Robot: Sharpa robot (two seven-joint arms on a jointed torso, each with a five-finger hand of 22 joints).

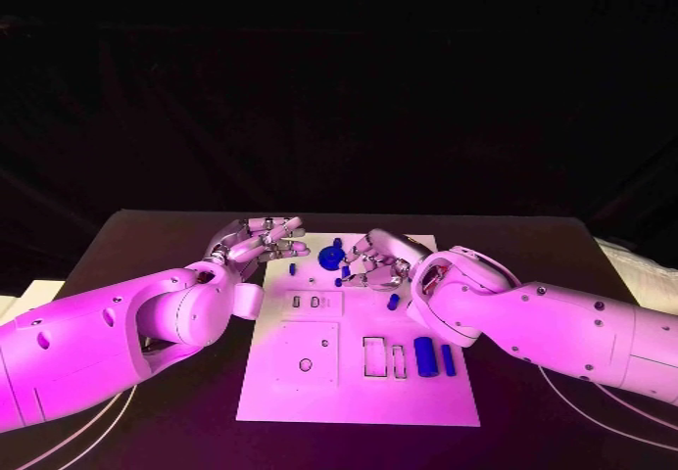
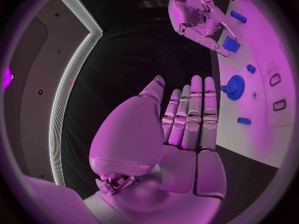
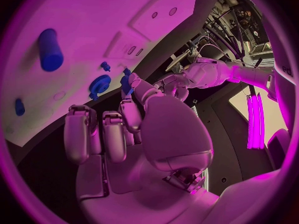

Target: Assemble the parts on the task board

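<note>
The white task board [image 1: 354,382] lies in the middle of the table. On its far part lies a blue gear [image 1: 331,257] [image 2: 234,88] [image 3: 99,84]. My right hand [image 1: 379,260] [image 3: 124,122] hovers just right of the gear with its fingers curled, and its fingertips pinch a small blue block [image 2: 231,46] [image 3: 126,83]. My left hand [image 1: 259,238] [image 2: 187,119] is at the board's far left edge, fingers straight and apart, holding nothing. A blue cylinder [image 1: 424,351] [image 3: 50,50] and a thin blue pin [image 1: 448,358] lie on the near right of the board.
Small blue pieces [image 1: 293,267] [image 1: 393,302] lie on the board near the hands. Rectangular slots [image 1: 374,355] and a round hole [image 1: 306,364] mark the board's near half. Black table [image 1: 169,235] surrounds the board on all sides.
</note>
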